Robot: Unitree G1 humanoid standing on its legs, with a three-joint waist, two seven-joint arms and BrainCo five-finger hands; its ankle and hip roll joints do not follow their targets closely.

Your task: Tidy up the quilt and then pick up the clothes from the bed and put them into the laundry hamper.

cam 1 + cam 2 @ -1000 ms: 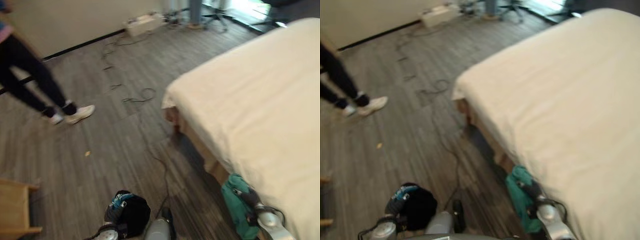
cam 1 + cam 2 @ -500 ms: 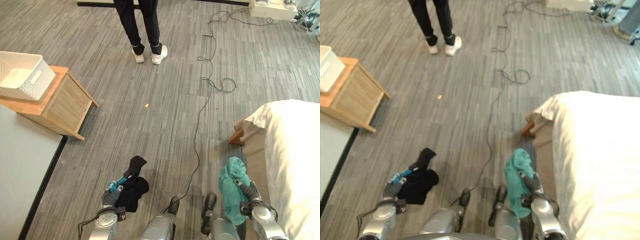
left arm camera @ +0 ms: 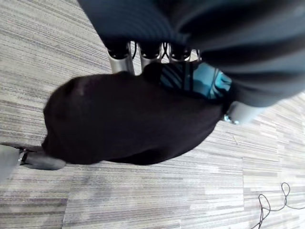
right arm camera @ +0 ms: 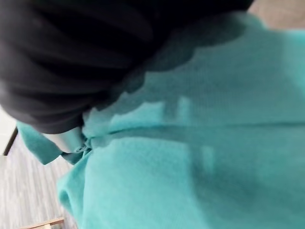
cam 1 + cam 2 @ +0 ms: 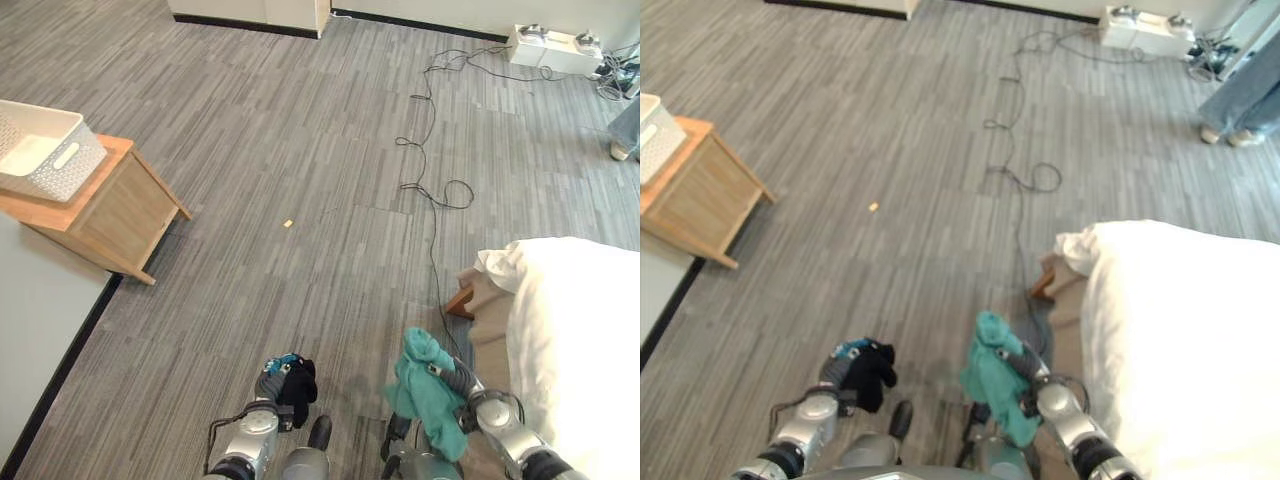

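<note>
Teal cloth (image 5: 430, 390) bunched in its right hand (image 5: 462, 385), black garment (image 5: 298, 383) gripped by left hand (image 5: 272, 384) fingers, it looks mid-carry; next, reach the white basket (image 5: 45, 150).

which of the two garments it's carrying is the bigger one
The teal garment in the right hand; it drapes well below the hand, while the black garment in the left hand is a small bundle.
</note>
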